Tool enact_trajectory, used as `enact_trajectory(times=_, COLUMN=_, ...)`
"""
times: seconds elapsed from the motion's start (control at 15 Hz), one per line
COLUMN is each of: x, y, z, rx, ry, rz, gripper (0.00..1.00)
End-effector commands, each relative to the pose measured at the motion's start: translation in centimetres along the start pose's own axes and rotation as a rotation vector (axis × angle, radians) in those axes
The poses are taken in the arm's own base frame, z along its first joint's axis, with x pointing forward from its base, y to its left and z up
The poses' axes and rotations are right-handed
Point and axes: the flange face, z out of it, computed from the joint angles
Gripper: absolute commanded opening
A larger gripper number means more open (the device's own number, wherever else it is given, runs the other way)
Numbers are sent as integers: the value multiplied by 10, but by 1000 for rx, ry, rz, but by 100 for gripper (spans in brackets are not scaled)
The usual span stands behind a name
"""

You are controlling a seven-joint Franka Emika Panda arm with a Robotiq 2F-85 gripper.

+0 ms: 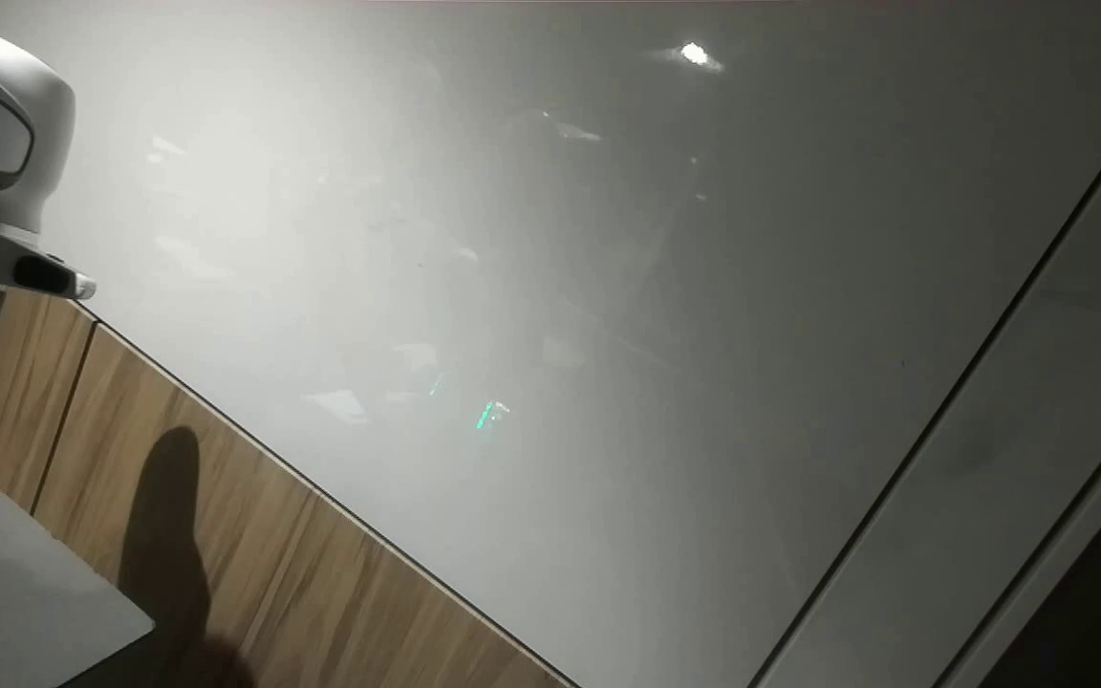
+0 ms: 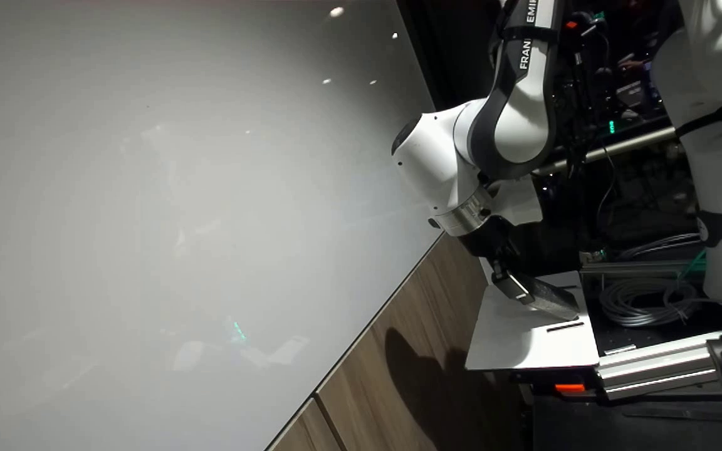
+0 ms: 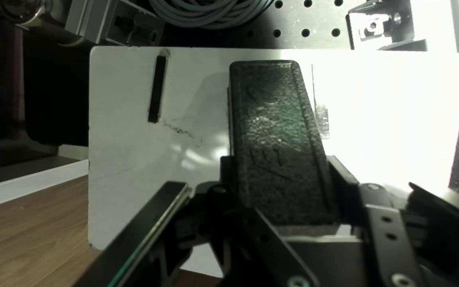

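A dark grey, rough-textured oblong block with scratches on its face sits between the fingers of my gripper, one pressed along each long side. In an exterior view the gripper tilts downward, and the block sticks out from it over a white plate. Whether the block's far end touches that plate I cannot tell. Another exterior view catches only part of the gripper at its left edge, above the plate; the block cannot be made out there.
A large glossy pale surface borders a wood-grain strip beside the plate. Dark slots mark the plate. Beyond its edge are a coil of grey cable, a perforated metal sheet and an aluminium rail.
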Motion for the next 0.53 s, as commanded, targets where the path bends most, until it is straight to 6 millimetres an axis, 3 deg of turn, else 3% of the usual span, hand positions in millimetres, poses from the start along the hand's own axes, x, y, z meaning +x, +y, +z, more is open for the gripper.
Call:
enact_trajectory(times=0.0, x=2, y=-1, z=-8, rx=24, ry=26, rz=19, gripper=31)
enact_trajectory(times=0.47, x=13, y=11, z=-21, rx=35, ry=50, rz=54, gripper=31)
